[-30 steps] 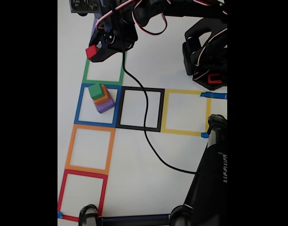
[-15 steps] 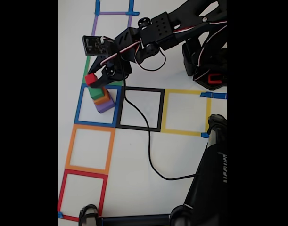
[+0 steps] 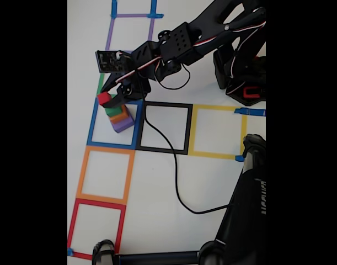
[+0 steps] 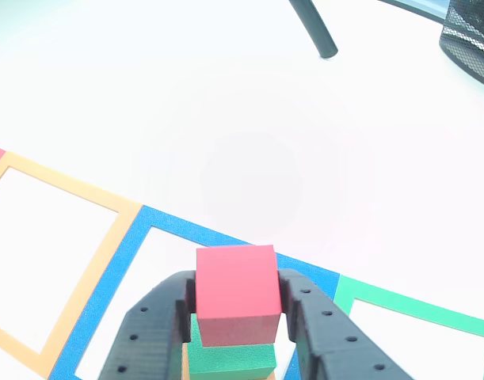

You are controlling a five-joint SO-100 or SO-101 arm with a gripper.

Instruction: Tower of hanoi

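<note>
the white table top [image 3: 157,182] carries taped square outlines; the black robot arm [image 3: 212,27] reaches over the blue tape square [image 3: 93,124]; inside that square stands a stack of a purple block [image 3: 123,125], an orange block [image 3: 122,115] and a green block [image 4: 230,356]; the black two-finger gripper [image 4: 235,305] pinches the small red cube [image 4: 235,293] by its sides, holding it above the green block.
</note>
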